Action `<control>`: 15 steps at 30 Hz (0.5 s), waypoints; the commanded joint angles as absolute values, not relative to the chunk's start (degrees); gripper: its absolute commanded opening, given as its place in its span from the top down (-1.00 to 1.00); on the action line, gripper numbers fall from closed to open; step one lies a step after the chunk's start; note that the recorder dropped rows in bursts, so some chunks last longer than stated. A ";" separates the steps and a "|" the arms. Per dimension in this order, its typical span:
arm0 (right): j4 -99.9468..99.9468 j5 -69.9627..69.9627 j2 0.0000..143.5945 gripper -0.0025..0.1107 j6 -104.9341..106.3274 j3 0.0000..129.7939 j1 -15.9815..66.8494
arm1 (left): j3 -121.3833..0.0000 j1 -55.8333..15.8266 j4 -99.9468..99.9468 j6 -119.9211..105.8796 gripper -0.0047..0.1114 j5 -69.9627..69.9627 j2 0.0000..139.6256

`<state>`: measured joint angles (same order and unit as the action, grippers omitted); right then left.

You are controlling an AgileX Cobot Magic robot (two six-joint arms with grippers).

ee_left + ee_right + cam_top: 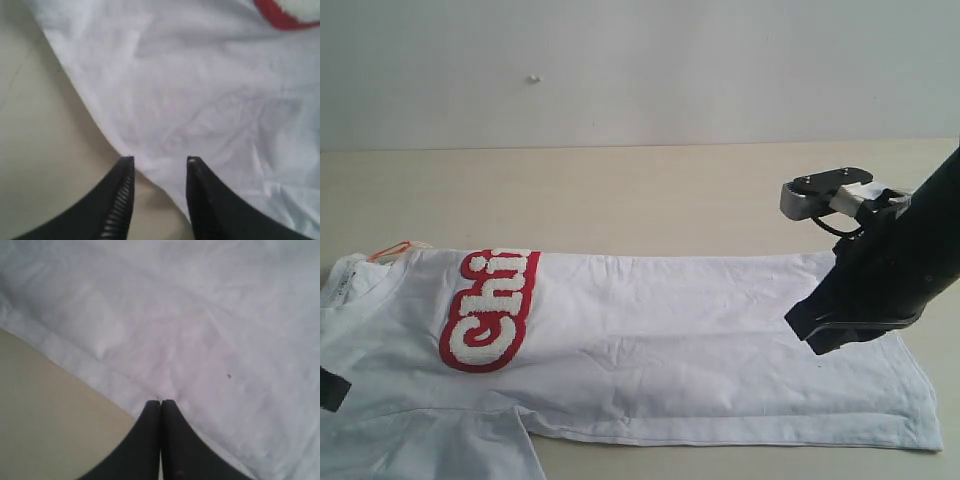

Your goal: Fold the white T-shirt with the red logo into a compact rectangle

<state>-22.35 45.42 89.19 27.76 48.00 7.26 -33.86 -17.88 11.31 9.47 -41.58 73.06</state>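
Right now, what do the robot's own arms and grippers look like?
The right arm is matte black, with a silver-grey bracket near the wrist and a thin black cable looping beneath it. Both the left gripper and the right gripper have smooth black fingers tapering to narrow tips. One left finger carries a ribbed inner pad. No markings show.

Quick headcount: one white T-shirt (670, 340), and on it one red logo (490, 310) (only three of its white letters show in the exterior view, "Chi"). One orange tag (392, 250) at the collar. Two grippers, the left gripper (160, 160) and the right gripper (161, 402), with two black fingers (117, 200) apiece, so four fingers total. One table (620, 190), one wall (720, 70), one tiny dark speck (229, 375) on the cloth.
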 commanded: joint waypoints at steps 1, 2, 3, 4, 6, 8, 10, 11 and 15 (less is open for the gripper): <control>-26.14 46.03 89.21 0.96 31.92 48.35 7.30 | -33.50 -18.21 6.24 5.86 0.17 -47.88 72.72; -26.14 46.03 89.62 0.96 31.92 48.35 7.30 | -33.50 -18.21 4.50 4.62 0.17 -48.28 72.86; -26.14 45.75 90.21 0.96 31.92 48.35 7.30 | -33.26 -18.21 3.05 2.60 0.17 -47.94 73.11; -26.50 45.51 91.00 0.96 31.92 48.35 7.30 | -33.14 -18.21 1.61 0.00 0.17 -47.11 73.40; -26.95 44.95 92.96 0.96 31.92 48.35 7.30 | -32.52 -18.21 -1.18 -2.83 0.17 -44.17 74.03; -26.95 44.77 95.36 0.96 31.92 48.35 7.30 | -31.89 -18.21 -3.06 -4.50 0.17 -40.79 75.24; -26.95 43.48 97.34 0.96 31.92 48.35 7.30 | -31.46 -18.21 -3.61 -4.77 0.17 -37.53 77.14; -26.95 43.07 98.23 0.96 31.92 48.35 7.30 | -31.21 -18.21 -3.61 -4.87 0.17 -35.53 78.31; -26.84 40.97 100.78 0.96 31.92 48.35 7.30 | -31.21 -18.21 -3.61 -4.87 0.17 -29.13 82.68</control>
